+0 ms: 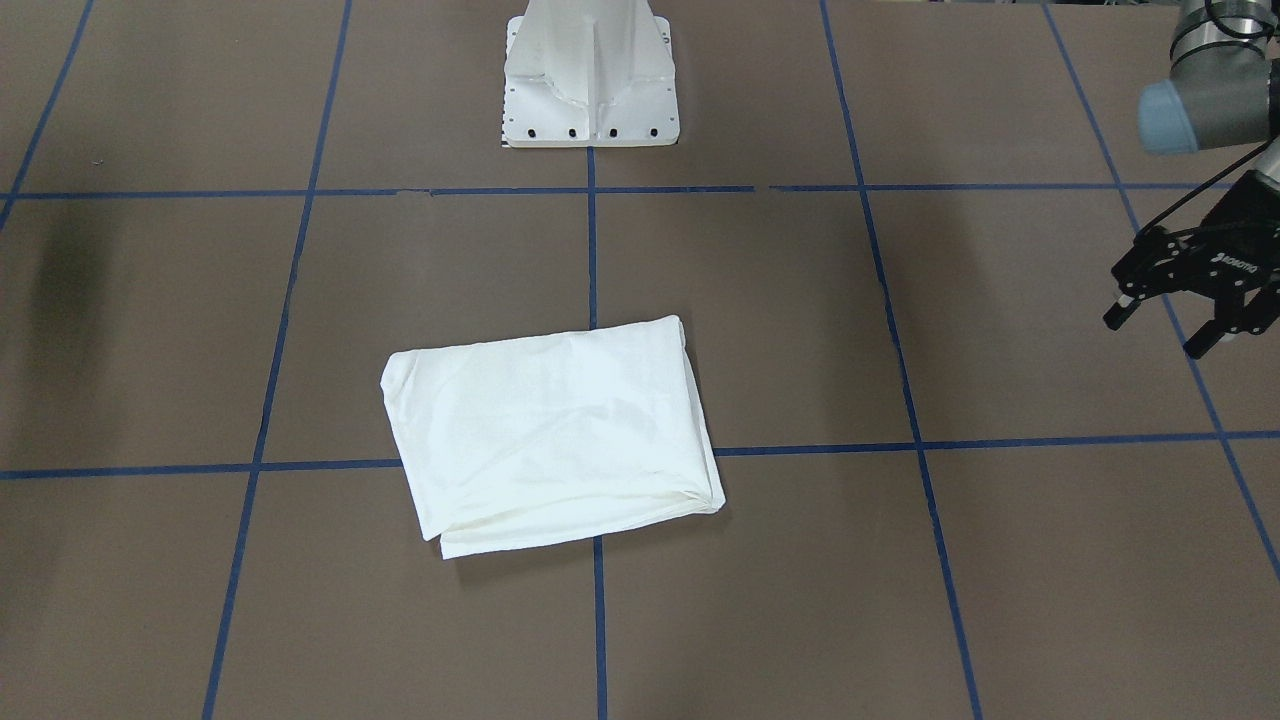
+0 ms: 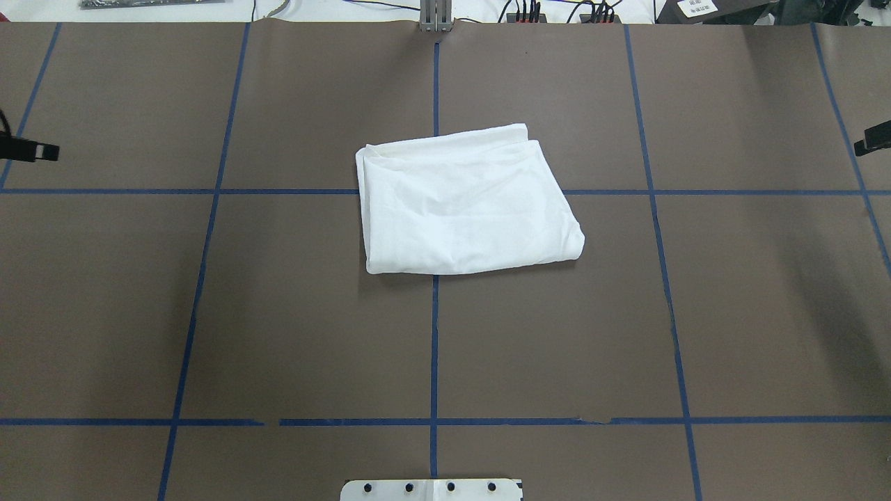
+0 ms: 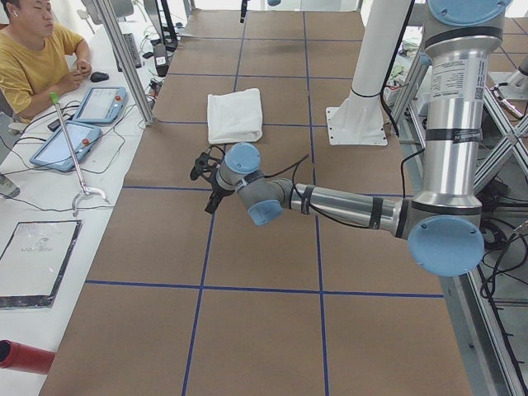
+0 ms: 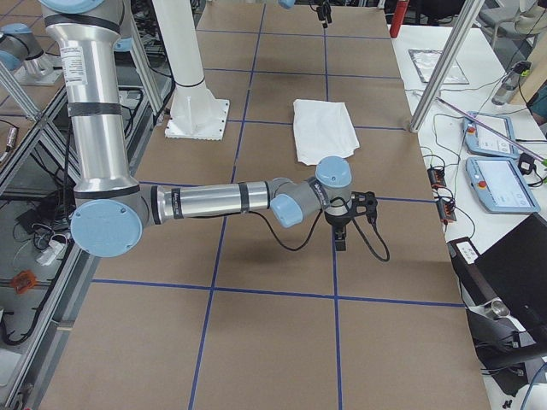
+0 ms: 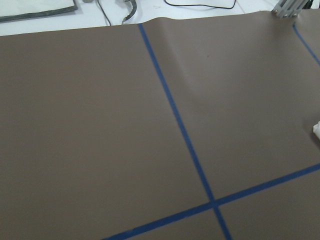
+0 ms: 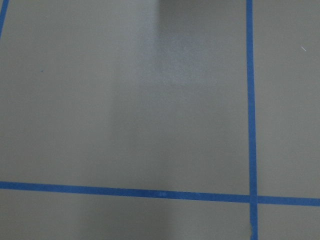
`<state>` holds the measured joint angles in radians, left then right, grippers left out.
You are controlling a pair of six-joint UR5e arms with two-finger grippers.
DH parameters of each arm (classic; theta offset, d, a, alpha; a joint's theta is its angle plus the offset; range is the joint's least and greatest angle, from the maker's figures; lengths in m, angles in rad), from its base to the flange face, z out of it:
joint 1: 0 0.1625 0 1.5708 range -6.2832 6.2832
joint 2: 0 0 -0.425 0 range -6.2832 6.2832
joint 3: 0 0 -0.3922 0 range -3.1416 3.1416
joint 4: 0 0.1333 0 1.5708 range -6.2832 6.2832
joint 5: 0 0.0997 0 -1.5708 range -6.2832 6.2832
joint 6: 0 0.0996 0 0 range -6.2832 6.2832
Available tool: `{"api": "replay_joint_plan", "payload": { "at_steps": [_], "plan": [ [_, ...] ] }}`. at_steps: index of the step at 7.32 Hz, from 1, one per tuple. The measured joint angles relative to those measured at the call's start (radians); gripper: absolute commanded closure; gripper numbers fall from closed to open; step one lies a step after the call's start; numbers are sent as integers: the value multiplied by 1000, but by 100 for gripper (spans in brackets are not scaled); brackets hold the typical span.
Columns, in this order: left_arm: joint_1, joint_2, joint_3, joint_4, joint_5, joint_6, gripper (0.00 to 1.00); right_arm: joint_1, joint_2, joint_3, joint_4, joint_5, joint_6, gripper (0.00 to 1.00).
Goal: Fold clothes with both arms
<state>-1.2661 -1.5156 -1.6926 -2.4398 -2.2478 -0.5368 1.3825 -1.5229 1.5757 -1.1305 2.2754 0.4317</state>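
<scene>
Our left gripper (image 1: pixel 1158 332) has its fingers spread, with nothing between them, and hangs over the table (image 2: pixel 209 313) at its left edge. Only a sliver of the right gripper (image 2: pixel 874 139) shows at the right edge, so we cannot tell how its fingers stand. The shirt (image 2: pixel 466 205) lies folded into a compact rectangle mid-table, well apart from both, with its long axis running left to right. Both grippers look about equally far from it. We judge that each arm would come inward to a short end.
</scene>
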Motion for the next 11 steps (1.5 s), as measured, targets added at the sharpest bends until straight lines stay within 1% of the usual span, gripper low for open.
{"api": "replay_joint_plan", "payload": {
  "at_steps": [1, 2, 3, 4, 6, 8, 11],
  "plan": [
    [-84, 50, 8, 20, -9, 106, 0, 30, -10, -3, -1, 38, -26, 0],
    [-186, 77, 19, 79, -17, 187, 0, 51, -21, -3, -2, 62, -59, 0],
    [-277, 86, 23, 152, -30, 227, 0, 69, -31, -5, -5, 73, -111, 0],
    [-331, 91, 18, 199, -40, 240, 0, 80, -43, -7, -7, 73, -159, 0],
    [-361, 97, -13, 226, -46, 247, 0, 92, -63, -8, -9, 70, -190, 0],
    [-356, 103, -36, 218, -49, 267, 0, 116, -87, -9, -7, 70, -195, 0],
    [-336, 141, -29, 207, -83, 437, 0, 158, -163, 10, -10, 76, -198, 0]
  ]
}}
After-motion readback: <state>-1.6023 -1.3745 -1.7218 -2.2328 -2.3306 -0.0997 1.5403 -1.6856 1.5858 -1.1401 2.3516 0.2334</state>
